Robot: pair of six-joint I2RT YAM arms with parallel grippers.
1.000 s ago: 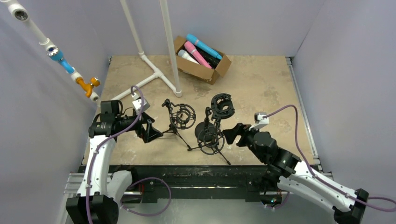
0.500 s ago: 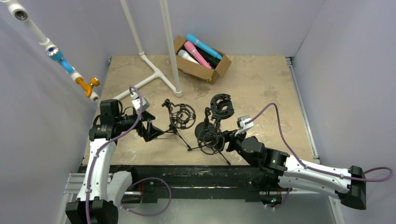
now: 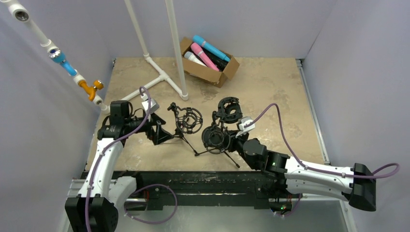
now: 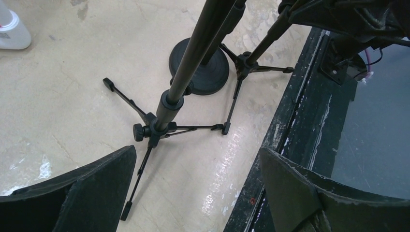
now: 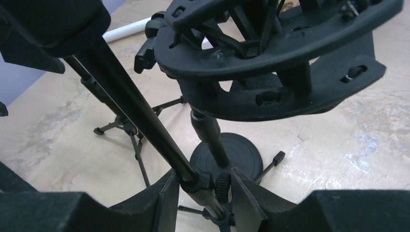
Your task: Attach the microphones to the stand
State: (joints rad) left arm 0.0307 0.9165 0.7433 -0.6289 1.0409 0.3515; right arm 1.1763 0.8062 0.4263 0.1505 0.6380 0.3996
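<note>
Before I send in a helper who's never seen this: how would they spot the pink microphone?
Beside the white pipe frame at the table's far edge sits a cardboard box. The pink microphone lies in it between a blue microphone and a white microphone, the only pink thing there.

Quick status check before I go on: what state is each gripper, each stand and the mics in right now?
left tripod stand: upright, mount empty
near tripod stand: mount empty, pole gripped
round-base stand: upright, mount empty
microphones: lying in the box, none mounted
cardboard box: open
left gripper: open, holding nothing
right gripper: closed on the near tripod stand's pole
</note>
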